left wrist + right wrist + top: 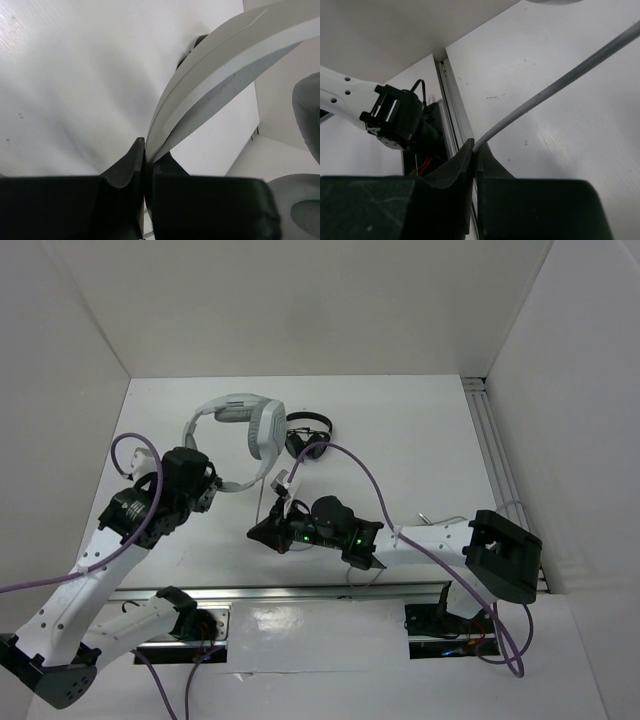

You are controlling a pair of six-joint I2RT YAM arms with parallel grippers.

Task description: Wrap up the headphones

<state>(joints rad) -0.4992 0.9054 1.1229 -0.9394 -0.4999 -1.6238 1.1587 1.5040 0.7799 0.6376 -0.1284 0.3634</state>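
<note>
The headphones (240,425) are held up over the back left of the table, white and light grey with a wide headband. My left gripper (212,487) is shut on the lower end of that headband (225,55), which rises thin and curved from between the fingers (147,150). A grey earcup (307,120) shows at the right edge of the left wrist view. My right gripper (268,530) sits in front of the headphones, shut on their thin grey cable (560,82). The cable leaves the fingertips (476,147) and runs up to the right, taut above the table.
Smaller black headphones (308,435) lie just right of the white ones. An aluminium rail (495,460) runs along the right side and another (300,592) along the near edge. White walls close in the table. Purple arm cables (370,480) loop over the middle.
</note>
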